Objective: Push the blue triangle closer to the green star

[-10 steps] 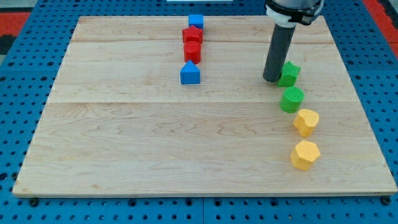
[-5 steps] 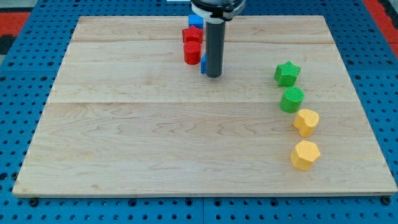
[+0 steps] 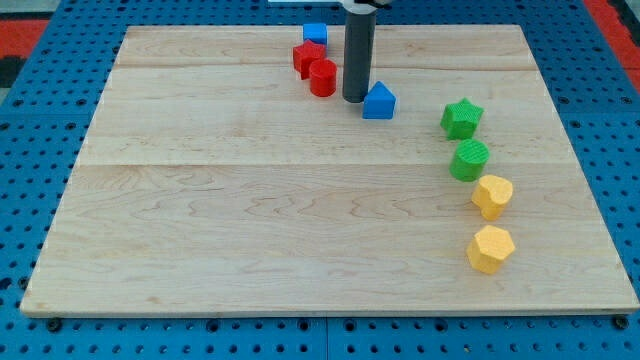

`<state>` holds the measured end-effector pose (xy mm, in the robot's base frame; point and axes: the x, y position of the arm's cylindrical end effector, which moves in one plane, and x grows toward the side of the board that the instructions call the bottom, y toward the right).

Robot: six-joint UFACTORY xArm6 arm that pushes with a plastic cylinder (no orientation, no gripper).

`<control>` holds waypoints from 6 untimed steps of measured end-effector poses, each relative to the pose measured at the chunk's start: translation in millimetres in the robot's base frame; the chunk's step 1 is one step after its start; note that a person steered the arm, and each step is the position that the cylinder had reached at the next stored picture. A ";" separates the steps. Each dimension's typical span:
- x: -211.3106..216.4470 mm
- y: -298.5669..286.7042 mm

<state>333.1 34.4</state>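
The blue triangle (image 3: 378, 101) lies on the wooden board (image 3: 250, 220), up and right of centre. The green star (image 3: 461, 118) sits to its right and slightly lower, a clear gap between them. My tip (image 3: 354, 98) stands just left of the blue triangle, touching or nearly touching it. The rod rises out of the view's top.
Two red blocks (image 3: 322, 77) (image 3: 307, 56) and a blue cube (image 3: 315, 34) cluster left of the rod near the view's top. A green cylinder (image 3: 469, 160) and two yellow blocks (image 3: 492, 196) (image 3: 490, 249) run down the view's right below the star.
The rod swept from beside the green star over to the blue triangle, then pushed it rightward toward the star. One red block shifted slightly to the right.
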 end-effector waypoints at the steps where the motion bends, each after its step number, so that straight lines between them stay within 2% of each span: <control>1: 19.5 -10.1; 2: 18.4 53.3; 3: 17.0 91.2; 5: -5.1 69.7; 6: -6.0 86.6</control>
